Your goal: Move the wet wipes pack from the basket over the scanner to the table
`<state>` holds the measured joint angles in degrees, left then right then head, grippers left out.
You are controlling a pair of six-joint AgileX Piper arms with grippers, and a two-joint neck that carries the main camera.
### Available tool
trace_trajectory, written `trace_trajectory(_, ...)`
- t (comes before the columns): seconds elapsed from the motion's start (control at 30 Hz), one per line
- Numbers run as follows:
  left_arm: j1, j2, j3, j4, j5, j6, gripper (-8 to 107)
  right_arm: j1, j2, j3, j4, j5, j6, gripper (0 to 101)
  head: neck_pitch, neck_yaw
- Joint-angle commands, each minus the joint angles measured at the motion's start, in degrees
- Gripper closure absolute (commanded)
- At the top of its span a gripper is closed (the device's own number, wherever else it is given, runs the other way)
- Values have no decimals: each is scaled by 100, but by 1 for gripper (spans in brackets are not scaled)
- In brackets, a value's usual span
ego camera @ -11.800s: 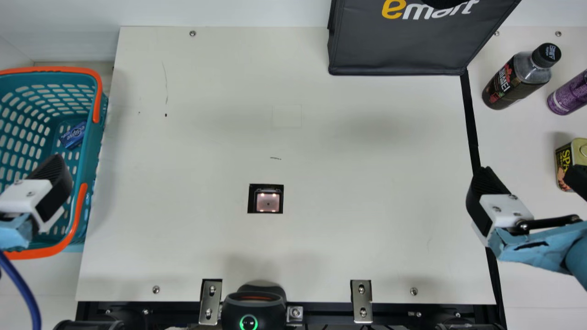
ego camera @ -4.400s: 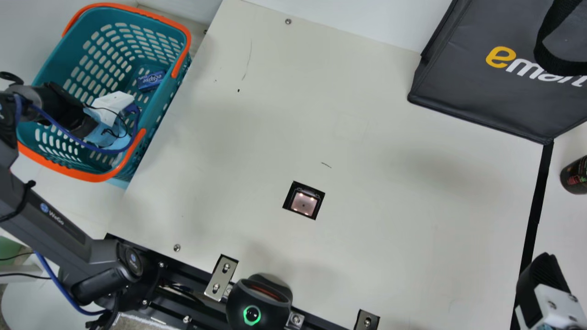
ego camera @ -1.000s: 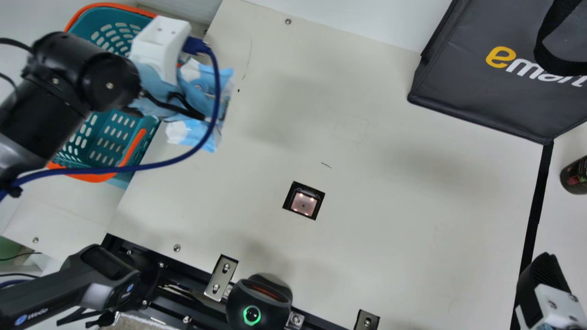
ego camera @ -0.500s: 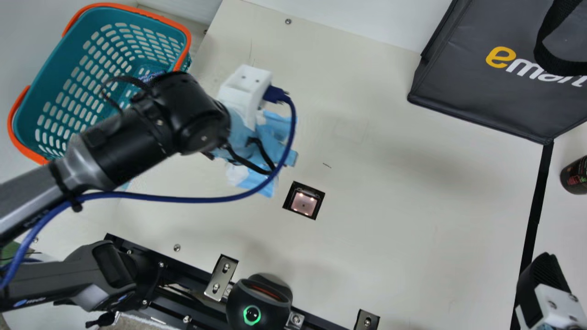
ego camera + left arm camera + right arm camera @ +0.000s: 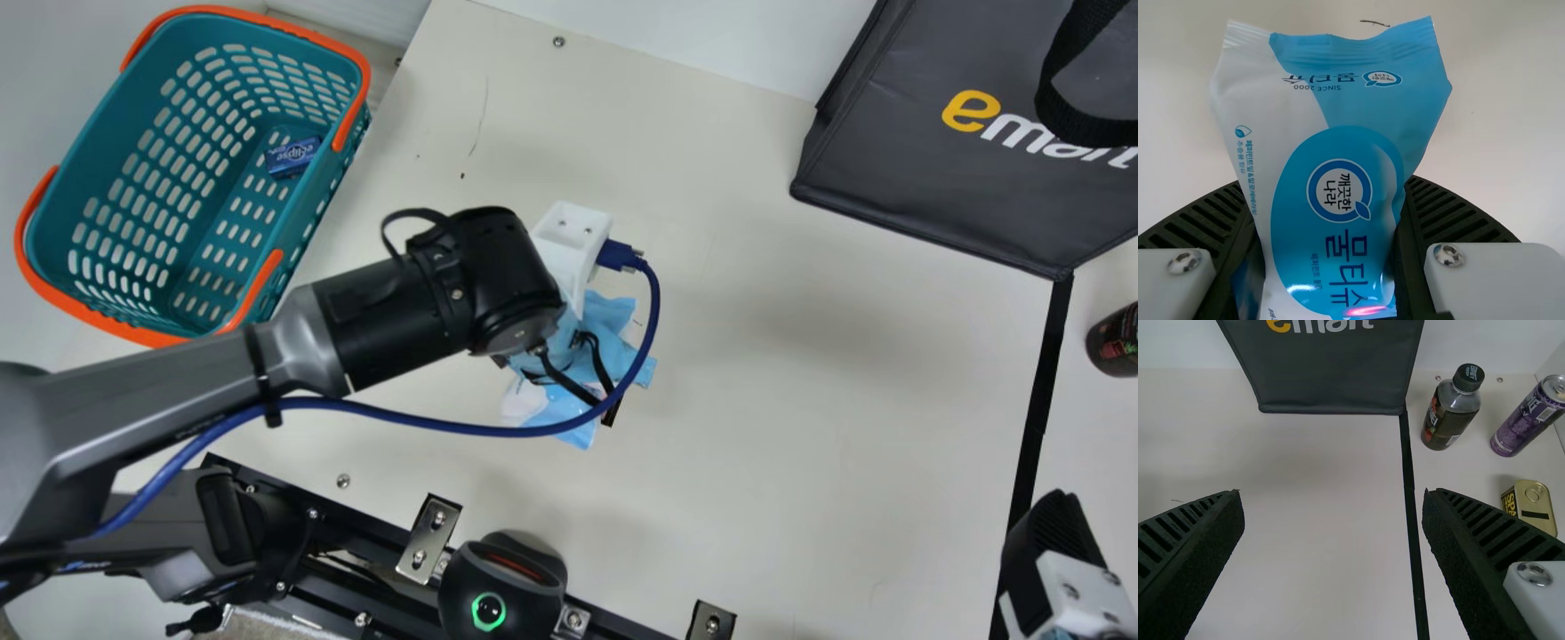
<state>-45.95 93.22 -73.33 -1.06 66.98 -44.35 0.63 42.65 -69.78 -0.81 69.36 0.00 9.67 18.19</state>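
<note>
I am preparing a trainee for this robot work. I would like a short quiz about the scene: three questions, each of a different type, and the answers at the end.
1. Multiple choice. What does the left gripper hold?
A) the purple can
B) the wet wipes pack
C) the black bag

2. True or false: the right gripper is closed on the drink bottle.

3. Fill in the one missing word: the small blue packet lies inside the teal ____.

Key: 1 B; 2 false; 3 basket.
</note>
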Motion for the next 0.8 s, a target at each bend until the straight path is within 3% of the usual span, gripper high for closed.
trace_trajectory(0.0,-11,73,69,-16,-120,-21,107,0,0,0,0,0,0,6,-175,23)
trace_trajectory(0.4,-84,496,421,-68,-829,-109,107,0,0,0,0,11,0,6,-175,23)
trace_trajectory(0.77,-118,679,624,-14,-1258,-220,70,0,0,0,0,11,0,6,-175,23)
